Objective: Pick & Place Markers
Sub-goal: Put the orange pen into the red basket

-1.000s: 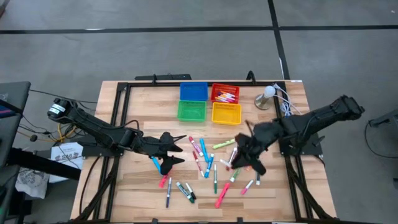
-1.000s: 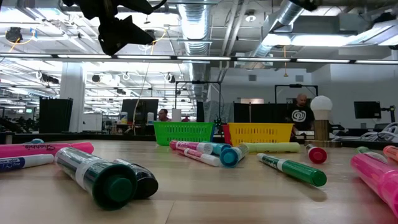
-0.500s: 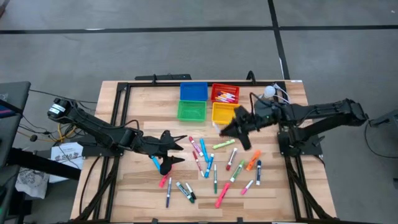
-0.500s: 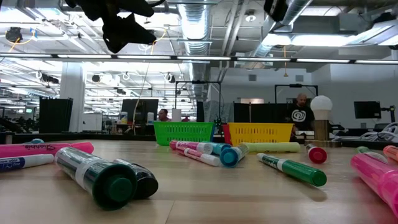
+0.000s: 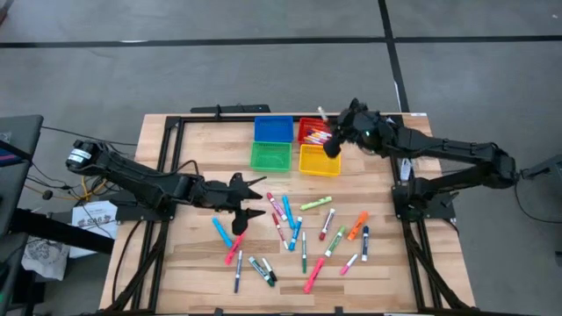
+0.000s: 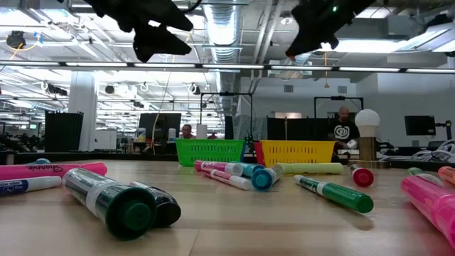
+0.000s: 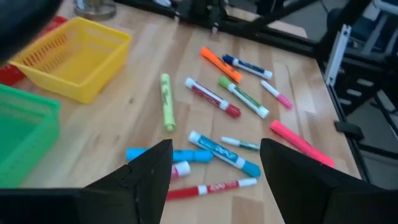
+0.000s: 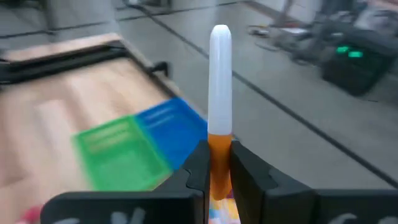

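The right wrist view showed the right gripper (image 8: 219, 163) clamped on a white-barrelled orange marker (image 8: 220, 74) above the red bin (image 5: 314, 132), while the left gripper (image 5: 253, 199), jaws spread and empty, hovered over the scattered markers (image 5: 303, 230).

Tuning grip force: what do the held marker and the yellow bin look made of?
Marker in the shut right gripper: smooth, slightly glossy plastic, probably hard, judging by its even sheen. Yellow bin: seemingly moulded plastic with latticed, see-through walls.
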You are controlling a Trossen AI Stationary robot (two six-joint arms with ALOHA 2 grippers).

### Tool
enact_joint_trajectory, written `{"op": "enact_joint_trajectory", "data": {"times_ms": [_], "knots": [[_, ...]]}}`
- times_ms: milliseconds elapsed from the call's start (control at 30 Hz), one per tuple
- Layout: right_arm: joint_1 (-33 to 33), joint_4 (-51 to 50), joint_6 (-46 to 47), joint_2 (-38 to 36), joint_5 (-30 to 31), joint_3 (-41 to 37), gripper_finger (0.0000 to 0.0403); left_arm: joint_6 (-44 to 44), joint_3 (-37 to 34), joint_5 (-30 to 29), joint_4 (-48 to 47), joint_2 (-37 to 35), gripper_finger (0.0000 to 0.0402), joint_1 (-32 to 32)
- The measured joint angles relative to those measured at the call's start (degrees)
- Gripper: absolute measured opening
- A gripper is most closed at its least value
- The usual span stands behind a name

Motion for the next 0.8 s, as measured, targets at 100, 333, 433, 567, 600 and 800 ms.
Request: {"op": "enact_joint_trajectory", "data": {"times_ms": [100,333,433,567,600,800], "knots": [[-4.4,-0.3,-1.4,2.0,-1.3,0.0,0.0038,0.0,0.0,0.0,1.7,0.0,0.0242,1.5],[-12.5,0.3,-6.8,10.9,-7.1,0.0,0.0036,-0.1,0.0,0.0,3.4,0.0,0.0242,4.8],[-15.1,0.5,-7.1,15.1,-11.0,0.0,0.0038,-0.2,0.0,0.0,3.6,0.0,0.0242,6.0],[-17.3,1.3,-8.6,20.4,-13.3,0.0,0.0038,-0.2,0.0,0.0,3.9,0.0,0.0242,7.6],[-17.8,1.5,-9.3,21.7,-13.4,0.0,0.0037,-0.2,0.0,0.0,4.0,0.0,0.0242,7.9],[-19.6,1.7,-14.1,29.2,-14.7,1.9,0.0040,-0.2,0.0,0.0,4.3,0.0,0.0242,9.1]]}}
